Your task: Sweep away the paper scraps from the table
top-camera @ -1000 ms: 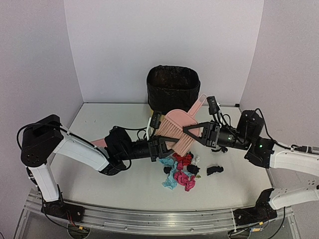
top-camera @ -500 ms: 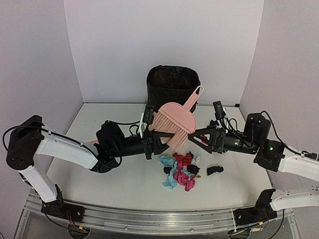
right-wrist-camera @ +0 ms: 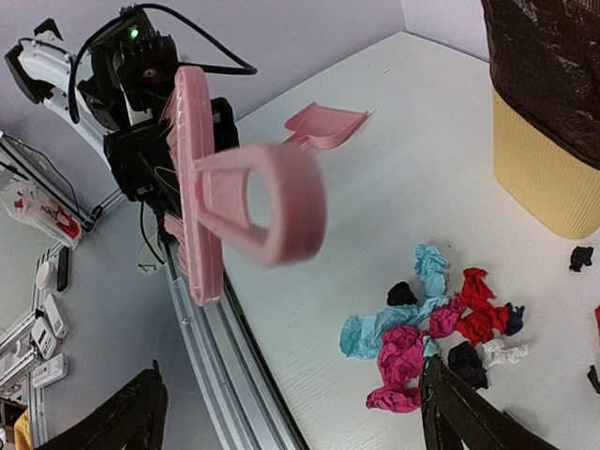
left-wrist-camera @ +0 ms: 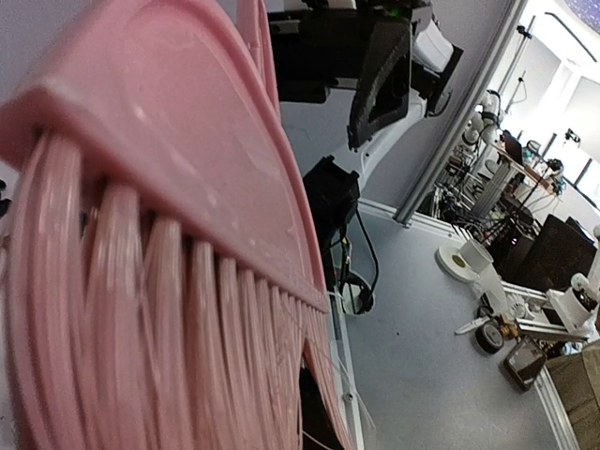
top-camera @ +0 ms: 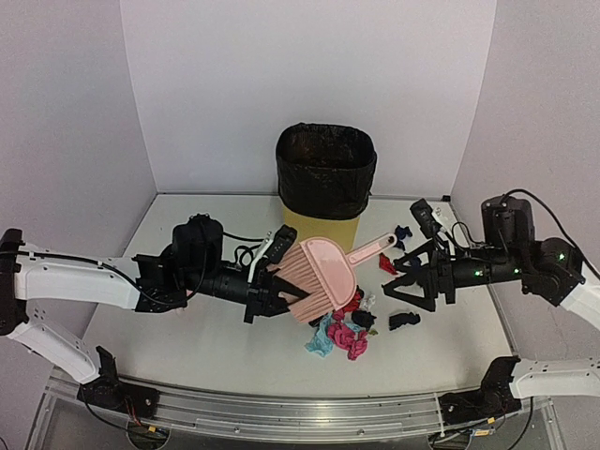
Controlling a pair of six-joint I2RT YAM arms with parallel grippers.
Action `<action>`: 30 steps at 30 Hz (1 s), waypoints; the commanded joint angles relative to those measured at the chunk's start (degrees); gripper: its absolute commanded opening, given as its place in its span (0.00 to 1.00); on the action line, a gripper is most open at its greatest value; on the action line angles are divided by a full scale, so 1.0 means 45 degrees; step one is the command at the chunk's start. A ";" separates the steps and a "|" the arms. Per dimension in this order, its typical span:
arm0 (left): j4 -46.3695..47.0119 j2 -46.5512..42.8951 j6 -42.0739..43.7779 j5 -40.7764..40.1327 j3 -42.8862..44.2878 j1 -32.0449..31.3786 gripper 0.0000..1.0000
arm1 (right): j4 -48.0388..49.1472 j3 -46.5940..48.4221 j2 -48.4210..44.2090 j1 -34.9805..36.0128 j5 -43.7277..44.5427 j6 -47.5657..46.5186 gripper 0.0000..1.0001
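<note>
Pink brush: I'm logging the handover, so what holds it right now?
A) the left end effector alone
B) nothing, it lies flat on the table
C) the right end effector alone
A: the left end effector grips the pink brush at its bristle end and holds it off the table, while the right end effector is open and apart from the handle.

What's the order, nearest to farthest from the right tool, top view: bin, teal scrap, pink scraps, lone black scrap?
From the right tool:
1. Lone black scrap, right beside it.
2. Pink scraps, pile's near side.
3. Teal scrap (pile's left end) and bin (back): too close to call.
</note>
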 commanded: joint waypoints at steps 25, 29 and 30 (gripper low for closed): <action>-0.2918 0.0723 0.2338 0.2396 0.1565 0.0051 0.00 | -0.0809 0.2045 0.2987 0.0042 -0.4917 -0.0999 0.45; -0.2790 0.1150 0.2245 0.2694 0.1890 0.0045 0.00 | -0.0835 0.1907 0.2940 0.0042 -0.4811 -0.1000 0.32; -0.2810 0.1223 0.2233 0.2743 0.2001 0.0042 0.00 | -0.0836 0.1893 0.2940 0.0041 -0.4965 -0.1001 0.31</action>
